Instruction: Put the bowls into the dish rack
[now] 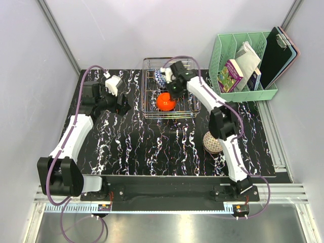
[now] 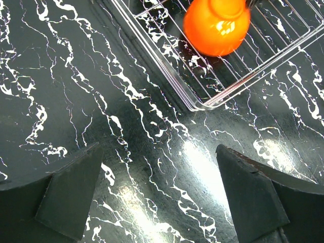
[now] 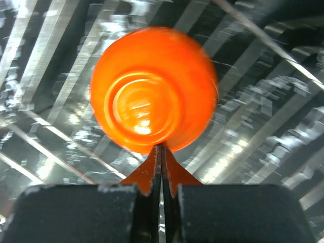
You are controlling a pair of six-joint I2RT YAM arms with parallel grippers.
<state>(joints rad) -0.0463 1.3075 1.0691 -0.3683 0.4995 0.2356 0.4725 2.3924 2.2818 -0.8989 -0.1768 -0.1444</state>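
Right wrist view showed the right end effector [image 3: 162,162] clenched on the rim of the upturned orange bowl [image 3: 152,91], low in the rack's [image 1: 152,115] near-left part, while the left end effector [image 2: 158,149] hovered released, near its near-left corner.

Three bowls show: one orange bowl [image 1: 165,102], one blue-and-white bowl [image 1: 159,77], one net-patterned bowl [image 1: 212,142]; also one dish rack [image 1: 152,112] and one green organiser [image 1: 248,95].
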